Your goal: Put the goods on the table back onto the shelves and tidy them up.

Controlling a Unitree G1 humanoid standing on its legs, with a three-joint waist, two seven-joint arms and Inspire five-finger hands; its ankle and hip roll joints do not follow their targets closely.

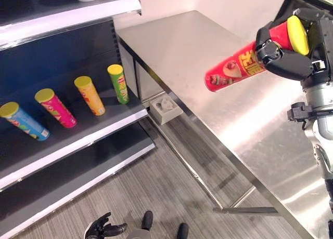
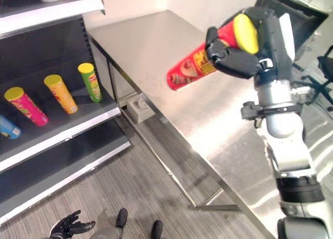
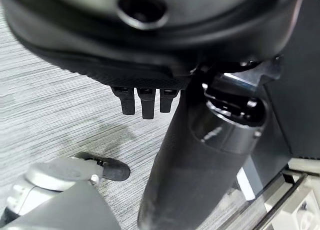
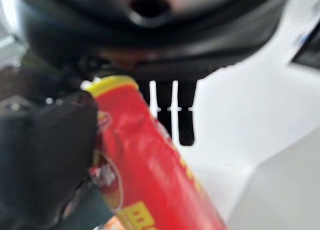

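The right hand (image 1: pixel 283 54) has its fingers and thumb curled round the lid end of a red crisp can (image 1: pixel 244 65), held tilted in the air above the steel table (image 1: pixel 208 36). It is probably light, stiff and smooth-walled, so a grip nearer mid-length would steady it; the left hand (image 1: pixel 101 228) hangs low over the floor, fingers loosely spread and empty

A red can (image 1: pixel 237 67) had a yellow lid (image 1: pixel 297 35); shelf (image 1: pixel 78 140) cans were blue (image 1: pixel 25 122), pink (image 1: pixel 56 108), orange (image 1: pixel 90 96), green (image 1: pixel 119 83); the desk (image 1: pixel 208 41) was silver steel, the floor (image 1: pixel 156 192) grey-striped.
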